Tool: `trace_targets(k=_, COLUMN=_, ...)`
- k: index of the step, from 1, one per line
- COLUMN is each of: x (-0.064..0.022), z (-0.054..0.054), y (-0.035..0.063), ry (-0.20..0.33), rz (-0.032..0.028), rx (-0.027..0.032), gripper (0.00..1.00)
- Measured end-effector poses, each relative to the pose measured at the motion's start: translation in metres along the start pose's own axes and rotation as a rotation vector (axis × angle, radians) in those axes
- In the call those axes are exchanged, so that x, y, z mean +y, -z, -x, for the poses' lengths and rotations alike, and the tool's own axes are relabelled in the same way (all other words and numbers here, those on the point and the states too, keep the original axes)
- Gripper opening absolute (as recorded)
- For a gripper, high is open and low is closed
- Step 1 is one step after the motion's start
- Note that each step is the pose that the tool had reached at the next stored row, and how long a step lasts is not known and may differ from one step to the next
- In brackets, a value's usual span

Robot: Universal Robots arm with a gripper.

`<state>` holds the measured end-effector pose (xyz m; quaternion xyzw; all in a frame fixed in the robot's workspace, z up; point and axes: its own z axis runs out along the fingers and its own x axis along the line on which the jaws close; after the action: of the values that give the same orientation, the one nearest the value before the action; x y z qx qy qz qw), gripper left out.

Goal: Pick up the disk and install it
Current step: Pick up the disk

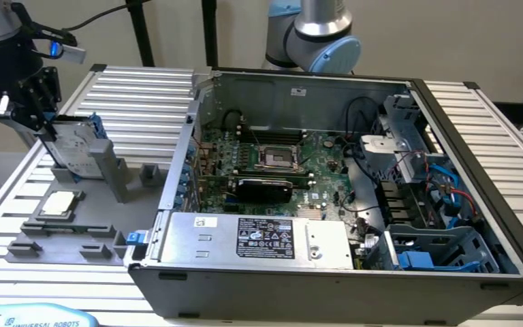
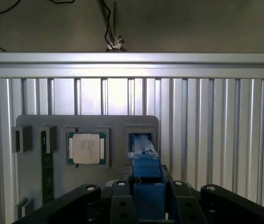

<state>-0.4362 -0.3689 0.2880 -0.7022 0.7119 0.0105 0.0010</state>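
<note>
Two black fingers (image 2: 121, 205) of the dark metal gripper (image 2: 148, 200) press in from either side on the bright blue plastic carrier of the disk (image 2: 146, 168), a flat rectangular silver-grey hard drive with a white label. The jaws stand partly closed, clamped on its upper end.

In the exterior view the gripper (image 1: 41, 121) hangs at the exterior view's far left. The disk (image 1: 73, 150) stands on edge beneath it, with its lower end at the upright slot of a flat grey plastic fixture plate (image 1: 93, 204). Whether that end sits in the slot or just clear of it cannot be told.

Near the disk on the same plate (image 2: 115, 123), a small square silver chip (image 1: 59, 203) lies in a shallow recess. In the wrist view a long dark green memory strip (image 2: 46, 168) lies to the left of the chip (image 2: 86, 148).

The plate rests on a ribbed aluminium table (image 1: 144, 95). Beside it, toward the exterior view's right, sits a large open grey computer case (image 1: 316, 88). Inside are a green motherboard (image 1: 271, 153), a silver box with a black label (image 1: 261, 238) along the near edge, and a blue plastic bay (image 1: 443, 248) in the near right corner.
</note>
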Motion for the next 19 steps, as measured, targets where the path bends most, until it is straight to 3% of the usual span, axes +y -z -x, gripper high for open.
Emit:
trace_targets(k=9, x=0.0000, z=0.000, y=0.0022, ry=0.000, rz=-0.0002, rx=0.0000, gripper=0.33)
trace_targets(k=14, x=-0.0001, z=0.000, y=0.0171, ry=0.000, rz=0.0001, rx=0.0000, gripper=0.33)
trace_targets(k=19, x=-0.0005, z=0.001, y=0.0380, ry=0.000, rz=0.0000, rx=0.0000, gripper=0.33)
